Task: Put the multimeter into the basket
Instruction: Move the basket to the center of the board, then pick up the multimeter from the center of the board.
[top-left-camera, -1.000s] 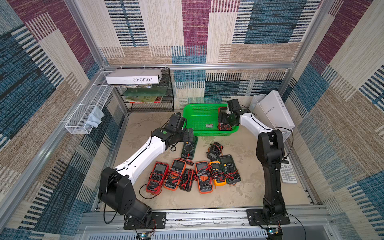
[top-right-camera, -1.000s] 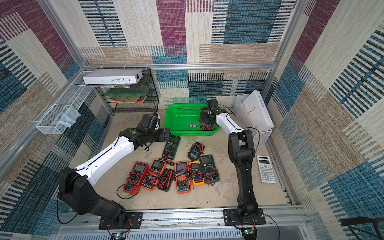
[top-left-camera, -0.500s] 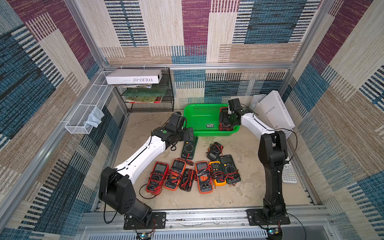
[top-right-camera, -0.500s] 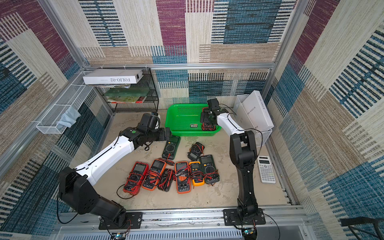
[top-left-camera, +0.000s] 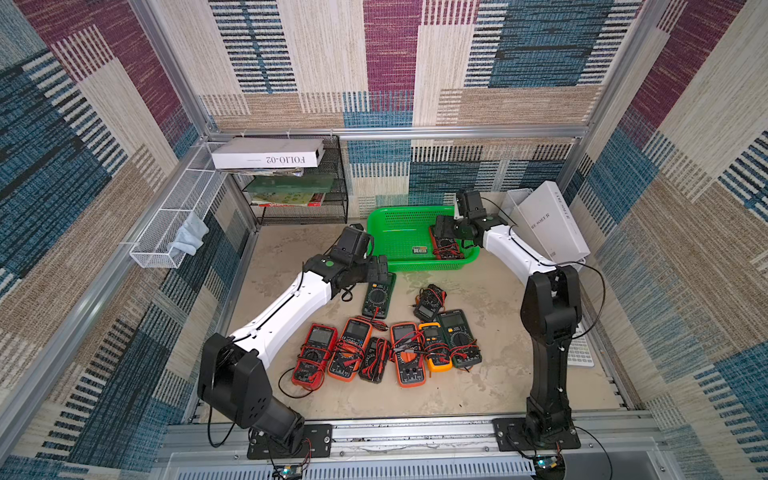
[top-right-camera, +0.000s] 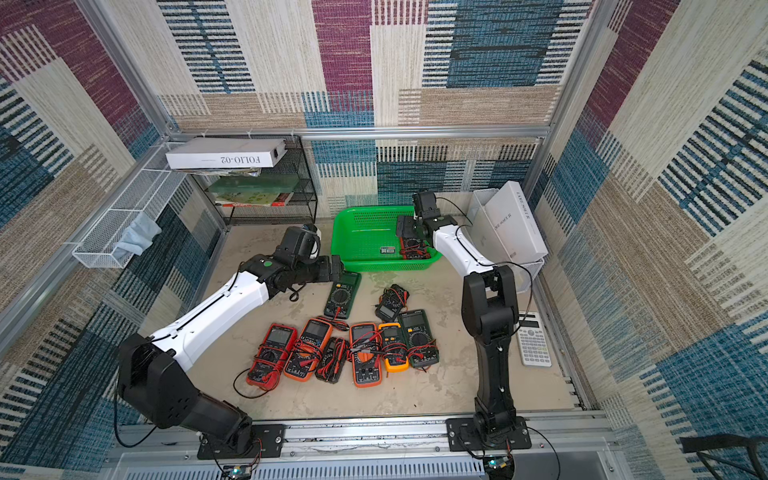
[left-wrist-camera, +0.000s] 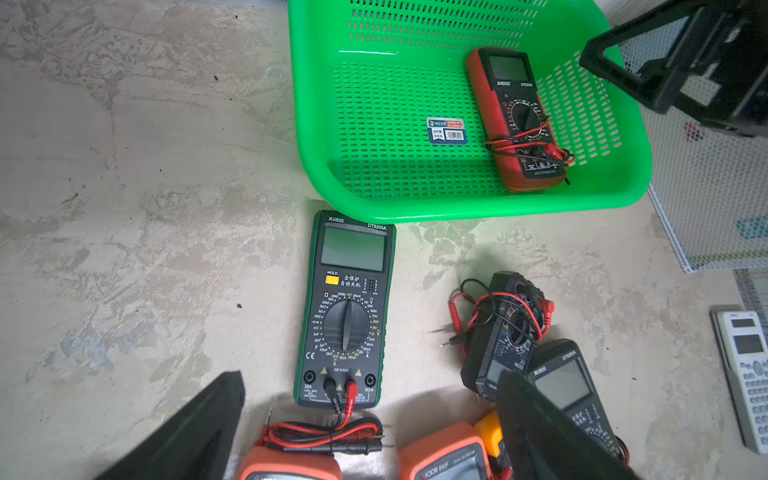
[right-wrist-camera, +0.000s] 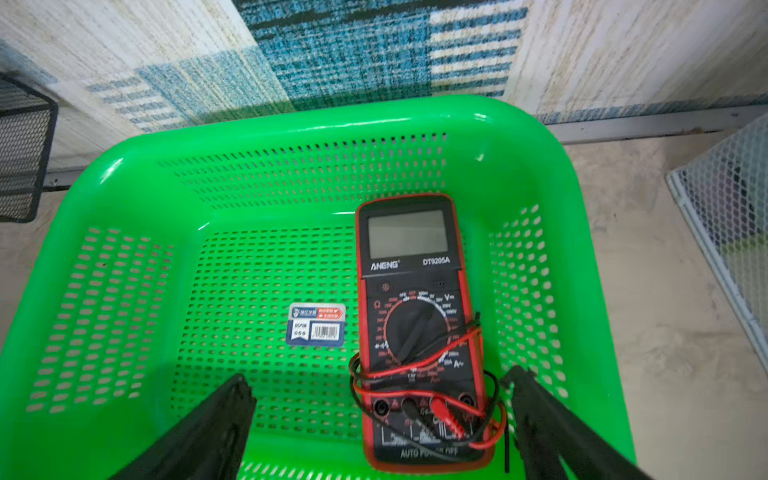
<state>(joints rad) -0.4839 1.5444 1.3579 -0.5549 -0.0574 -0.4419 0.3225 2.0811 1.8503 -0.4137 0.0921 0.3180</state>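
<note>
Nearest the front rail, a row of multimeters (top-left-camera: 405, 353) lies on the table, wrapped in red and black leads, none of them gripped. Just beyond it sit a small black meter (top-left-camera: 430, 300), tangled in its wires, and a dark green multimeter (left-wrist-camera: 347, 311) lying flat with its display end just beside the near rim of the basket (top-left-camera: 390, 220).

The left gripper (left-wrist-camera: 372, 376) hangs over the plug end of that green meter with its jaws spread wide and nothing between them. Farther back, a red multimeter (right-wrist-camera: 415, 324) lies face up on the basket floor, beside the small label (right-wrist-camera: 316, 325) and close to one side wall. The right gripper (right-wrist-camera: 376, 374) hovers above its lower end, released and empty.

Judging by this, one meter is delivered and the green one looks like the next pick; if all are meant to go in, most of the work remains.

The left fingers do not touch the green meter. The left wrist view cuts off the row's meters. In both top views the right gripper covers part of the red meter, and in a top view the right arm hides most of the calculator (top-right-camera: 534, 340).
</note>
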